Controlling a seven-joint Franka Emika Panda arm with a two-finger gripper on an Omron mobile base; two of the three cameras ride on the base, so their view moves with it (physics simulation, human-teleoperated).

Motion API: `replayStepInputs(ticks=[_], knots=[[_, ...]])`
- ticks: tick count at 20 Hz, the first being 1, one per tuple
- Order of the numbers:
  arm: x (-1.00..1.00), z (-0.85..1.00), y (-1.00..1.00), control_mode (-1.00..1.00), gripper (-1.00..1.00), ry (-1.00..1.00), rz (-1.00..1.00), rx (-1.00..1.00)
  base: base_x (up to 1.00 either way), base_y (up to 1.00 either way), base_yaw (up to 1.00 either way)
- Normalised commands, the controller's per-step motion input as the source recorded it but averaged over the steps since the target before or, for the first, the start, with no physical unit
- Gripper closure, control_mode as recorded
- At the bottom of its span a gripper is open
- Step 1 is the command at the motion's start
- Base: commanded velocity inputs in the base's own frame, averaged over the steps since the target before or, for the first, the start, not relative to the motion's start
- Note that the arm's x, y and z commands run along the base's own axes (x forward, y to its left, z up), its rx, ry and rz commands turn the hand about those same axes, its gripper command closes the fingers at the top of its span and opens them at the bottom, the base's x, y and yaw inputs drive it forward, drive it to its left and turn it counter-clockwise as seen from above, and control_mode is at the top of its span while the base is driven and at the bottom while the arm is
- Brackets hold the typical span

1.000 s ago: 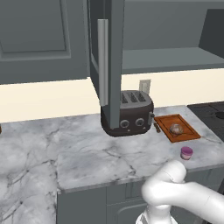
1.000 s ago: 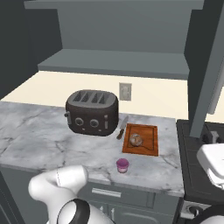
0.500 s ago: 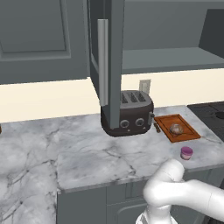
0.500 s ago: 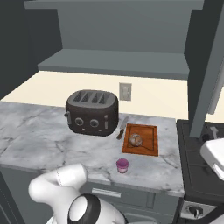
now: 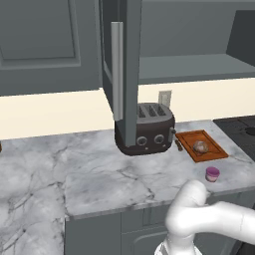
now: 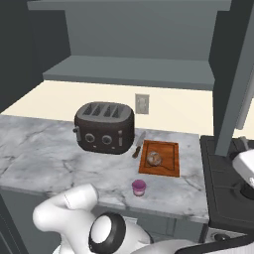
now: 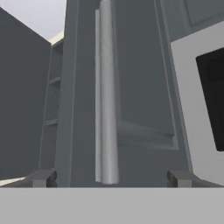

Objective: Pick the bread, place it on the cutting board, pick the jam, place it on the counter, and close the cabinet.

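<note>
The brown bread (image 5: 200, 147) (image 6: 154, 158) lies on the reddish cutting board (image 5: 191, 138) (image 6: 169, 165). The pink jam (image 5: 212, 174) (image 6: 139, 187) stands on the marble counter (image 5: 99, 174) in front of the board. The cabinet (image 5: 189, 67) above is open, its left door (image 5: 130, 64) swung out over the toaster. In the hand view my gripper (image 7: 111, 178) is open and empty. It faces a dark panelled door with a long pale bar handle (image 7: 107, 96) that stands between the fingertips (image 7: 43, 177), a little ahead. My white hand (image 6: 245, 167) shows at the right edge, by the right door (image 6: 232, 79).
A dark toaster (image 5: 147, 129) (image 6: 105, 127) stands left of the board, with a knife (image 6: 138, 145) between them. A black stove (image 6: 228, 188) adjoins the counter on the right. The open left door's handle (image 5: 117, 69) hangs above the toaster.
My hand has crept up and to the right at the edge of the right base view. Bread, jam and doors have not moved.
</note>
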Motion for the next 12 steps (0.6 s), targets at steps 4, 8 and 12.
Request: replayStepInputs(ticks=[4, 8, 12], knots=[[0.32, 0.0, -0.12, -1.0, -1.0, -0.01, 0.1, 0.0, 0.0, 0.0, 0.0], [0.17, 0.0, -0.11, -1.0, -1.0, 0.0, 0.1, 0.0, 0.0, 0.0, 0.0], [0.08, 0.0, -0.08, -1.0, -1.0, 0.0, 0.11, 0.0, 0.0, 0.0, 0.0]])
